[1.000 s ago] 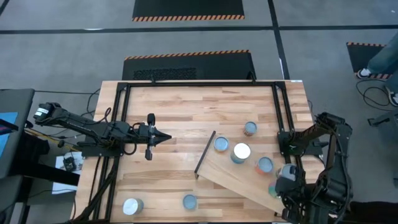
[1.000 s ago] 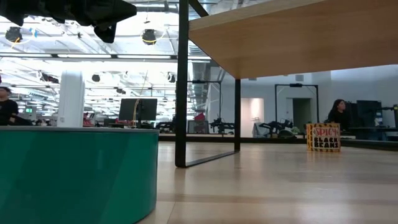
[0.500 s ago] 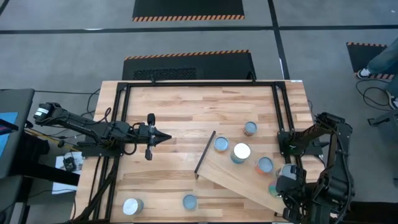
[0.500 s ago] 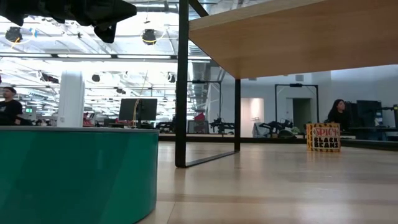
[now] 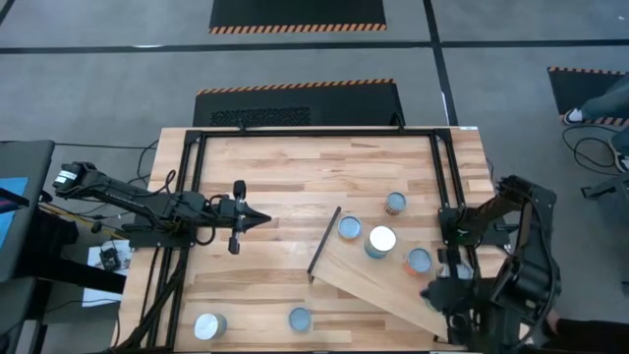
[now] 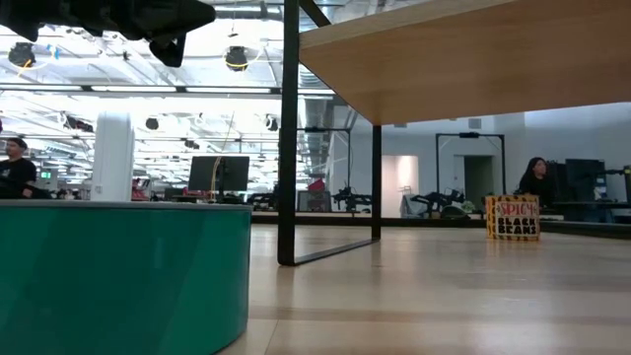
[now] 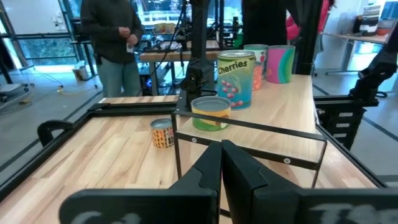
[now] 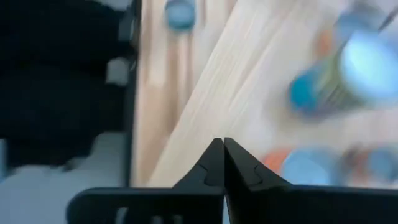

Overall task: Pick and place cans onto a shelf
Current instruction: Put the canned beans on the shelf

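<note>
The shelf (image 5: pixel 369 280), a pale tilted board with a dark short edge (image 5: pixel 323 243), lies right of the table's centre. Five cans stand on it, among them a blue-topped one (image 5: pixel 350 228), a white-topped one (image 5: pixel 380 239) and another blue-topped one (image 5: pixel 419 261). One can (image 5: pixel 395 204) stands on the table just beyond the shelf. Two more cans (image 5: pixel 209 325) (image 5: pixel 300 319) stand near the table's near edge. My left gripper (image 5: pixel 265 218) is shut and empty left of the shelf. My right gripper (image 5: pixel 429 293) is shut and empty over the shelf's near right end.
A black frame (image 5: pixel 314 133) runs around the tabletop. In the left wrist view a Cherries can (image 7: pixel 236 81) and a low yellow-green can (image 7: pixel 210 113) stand on the shelf, with its black wire leg (image 7: pixel 249 127) in front. A person (image 7: pixel 112 43) stands beyond the table.
My right arm has swung a little toward the table's left over the shelf's near right end, and now covers the can that showed there. Its fingers have closed. The cans and the shelf have not moved.
</note>
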Controlling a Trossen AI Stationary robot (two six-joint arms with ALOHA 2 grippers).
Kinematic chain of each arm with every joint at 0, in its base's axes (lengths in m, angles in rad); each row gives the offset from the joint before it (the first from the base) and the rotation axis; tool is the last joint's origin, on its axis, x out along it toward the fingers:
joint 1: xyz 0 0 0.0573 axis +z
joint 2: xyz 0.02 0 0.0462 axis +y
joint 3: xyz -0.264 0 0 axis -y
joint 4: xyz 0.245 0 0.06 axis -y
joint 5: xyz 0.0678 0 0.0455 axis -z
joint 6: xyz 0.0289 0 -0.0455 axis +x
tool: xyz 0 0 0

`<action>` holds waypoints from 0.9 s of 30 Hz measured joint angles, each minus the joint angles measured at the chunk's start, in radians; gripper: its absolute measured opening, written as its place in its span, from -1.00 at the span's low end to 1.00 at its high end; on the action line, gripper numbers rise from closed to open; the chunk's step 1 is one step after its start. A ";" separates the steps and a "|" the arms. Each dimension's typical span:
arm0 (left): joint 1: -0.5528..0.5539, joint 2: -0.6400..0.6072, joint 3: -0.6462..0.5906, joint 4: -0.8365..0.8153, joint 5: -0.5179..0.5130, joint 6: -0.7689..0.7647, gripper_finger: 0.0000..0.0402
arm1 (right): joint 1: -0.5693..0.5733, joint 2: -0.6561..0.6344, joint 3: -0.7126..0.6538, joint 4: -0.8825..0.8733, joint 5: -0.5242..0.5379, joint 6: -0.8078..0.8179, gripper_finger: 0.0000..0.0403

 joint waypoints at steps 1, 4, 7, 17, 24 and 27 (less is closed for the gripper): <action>0.000 0.000 0.000 0.000 0.000 -0.001 -0.99 | -0.006 -0.009 0.000 -0.001 0.036 -0.048 -0.96; 0.000 0.000 0.000 -0.020 0.000 0.011 -0.99 | -0.036 -0.057 -0.019 -0.001 0.125 -0.133 -0.95; 0.000 0.014 0.000 -0.032 0.000 0.021 -0.99 | -0.070 -0.136 -0.062 -0.002 0.188 -0.178 -0.97; 0.052 0.053 0.000 -0.043 -0.028 0.043 -1.00 | -0.408 -0.530 -0.390 0.011 0.226 -0.135 -0.98; 0.164 0.052 -0.047 0.039 0.099 0.043 -1.00 | -0.796 -0.705 -0.605 0.195 0.050 -0.264 -0.98; 0.214 0.052 -0.111 0.129 0.148 0.028 -1.00 | -0.958 -0.720 -0.665 0.264 -0.056 -0.359 -0.98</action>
